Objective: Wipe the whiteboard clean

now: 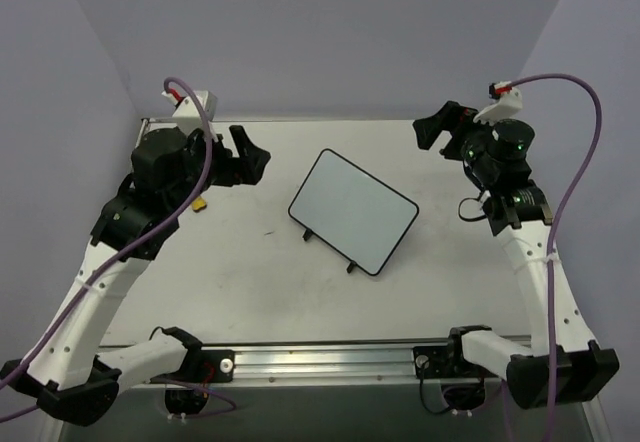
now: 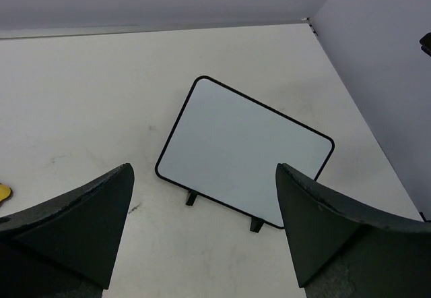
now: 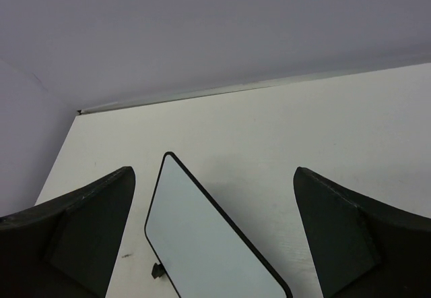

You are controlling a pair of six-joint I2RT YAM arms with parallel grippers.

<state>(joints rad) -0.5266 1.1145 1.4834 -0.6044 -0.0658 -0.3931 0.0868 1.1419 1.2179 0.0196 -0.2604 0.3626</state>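
Note:
The whiteboard (image 1: 352,212) lies in the middle of the table, turned at an angle, with a thin black rim and two small black feet on its near edge. Its white face shows no writing. It also fills the middle of the left wrist view (image 2: 242,146) and the lower part of the right wrist view (image 3: 202,244). My left gripper (image 1: 250,154) (image 2: 203,170) hovers left of the board, open, with nothing between its fingers. My right gripper (image 1: 432,130) (image 3: 213,171) hangs at the back right of the board, open and holding nothing. Neither gripper touches the board.
A small yellow eraser block (image 1: 200,205) (image 2: 3,191) lies on the table under the left arm, left of the board. Purple walls enclose the table at the back and both sides. A metal rail (image 1: 320,358) runs along the near edge between the arm bases.

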